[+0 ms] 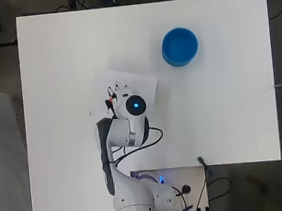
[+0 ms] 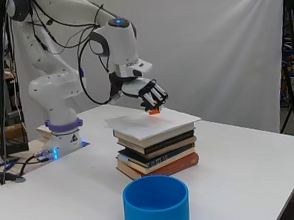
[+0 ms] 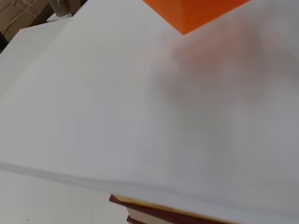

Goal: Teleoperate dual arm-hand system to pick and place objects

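Orange block (image 3: 194, 14) fills the wrist view's edge, pinched in your hand (image 2: 148, 96), whose curled fingers (image 2: 158, 96) hold it just above the white sheet (image 2: 155, 123) topping the book stack (image 2: 157, 154). From the stack, seen overhead, your blue cup (image 1: 180, 46) stands well apart at about 2 o'clock on the white table (image 1: 232, 117). Your arm (image 1: 126, 137) reaches up from 6 o'clock, covering much of the stack.
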